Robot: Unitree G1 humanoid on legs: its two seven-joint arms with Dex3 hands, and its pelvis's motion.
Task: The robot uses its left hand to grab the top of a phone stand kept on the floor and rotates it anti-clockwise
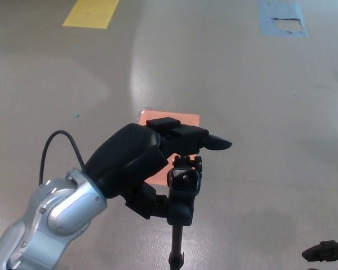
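Your left hand (149, 160) is wrapping its fingers around the top of the phone stand (182, 194), lower centre of frame, hiding part of the orange patch (172, 119). Your right hand (327, 251) is peeking in lower right; its fingers' state is unclear.

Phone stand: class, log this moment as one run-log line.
left robot hand: around phone stand top | stand: upright on floor | right robot hand: at frame edge, idle

Left robot hand (149, 163) around phone stand (183, 188) top
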